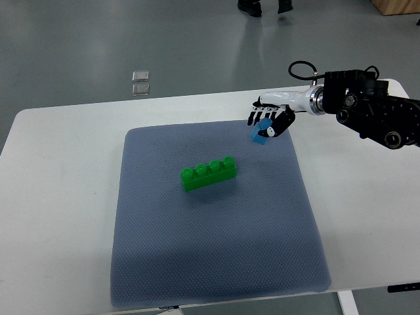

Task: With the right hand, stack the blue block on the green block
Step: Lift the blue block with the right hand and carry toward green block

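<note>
A long green block [209, 173] with studs on top lies near the middle of the blue-grey mat [210, 262]. My right hand [269, 120] comes in from the right edge and is shut on a small blue block [262, 132], holding it above the mat's far right part. The blue block is up and to the right of the green block, apart from it. The left arm is not in view.
The mat lies on a white table [59, 197]. Two small clear tiles [140, 82] lie on the floor beyond the table's far edge. A person's shoes [262, 6] show at the top edge.
</note>
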{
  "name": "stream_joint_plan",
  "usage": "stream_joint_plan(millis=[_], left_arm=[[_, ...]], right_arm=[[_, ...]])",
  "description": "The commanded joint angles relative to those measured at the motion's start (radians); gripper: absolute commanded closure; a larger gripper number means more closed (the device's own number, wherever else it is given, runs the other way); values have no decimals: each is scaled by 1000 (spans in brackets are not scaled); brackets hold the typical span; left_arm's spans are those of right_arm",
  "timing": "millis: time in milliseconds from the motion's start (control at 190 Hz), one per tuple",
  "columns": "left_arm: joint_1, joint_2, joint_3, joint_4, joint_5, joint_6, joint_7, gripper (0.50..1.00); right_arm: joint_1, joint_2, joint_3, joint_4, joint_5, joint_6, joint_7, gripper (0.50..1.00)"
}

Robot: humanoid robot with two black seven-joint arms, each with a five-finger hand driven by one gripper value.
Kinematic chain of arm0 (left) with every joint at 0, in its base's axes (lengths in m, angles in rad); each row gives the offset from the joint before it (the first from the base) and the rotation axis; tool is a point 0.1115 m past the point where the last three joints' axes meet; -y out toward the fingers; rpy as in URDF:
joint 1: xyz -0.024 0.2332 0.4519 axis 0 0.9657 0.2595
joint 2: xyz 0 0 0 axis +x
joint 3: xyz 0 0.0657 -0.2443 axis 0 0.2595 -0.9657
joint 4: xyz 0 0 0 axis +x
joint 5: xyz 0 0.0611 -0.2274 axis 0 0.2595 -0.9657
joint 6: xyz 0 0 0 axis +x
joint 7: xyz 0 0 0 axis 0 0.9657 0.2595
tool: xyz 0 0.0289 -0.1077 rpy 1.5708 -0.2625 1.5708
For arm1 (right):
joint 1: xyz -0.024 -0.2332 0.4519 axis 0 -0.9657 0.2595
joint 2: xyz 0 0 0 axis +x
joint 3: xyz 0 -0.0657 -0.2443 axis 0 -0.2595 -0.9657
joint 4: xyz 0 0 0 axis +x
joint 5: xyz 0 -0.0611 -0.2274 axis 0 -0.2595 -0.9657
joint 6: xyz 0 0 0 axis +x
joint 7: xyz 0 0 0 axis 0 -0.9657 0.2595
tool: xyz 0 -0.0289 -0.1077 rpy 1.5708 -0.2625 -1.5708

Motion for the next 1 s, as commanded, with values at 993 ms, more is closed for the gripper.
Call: stream_joint_plan(millis=[993], left_arm=[[0, 0, -5, 2, 0, 0, 0, 500]], right_arm=[[128, 98, -55, 149, 104, 35, -125, 891]])
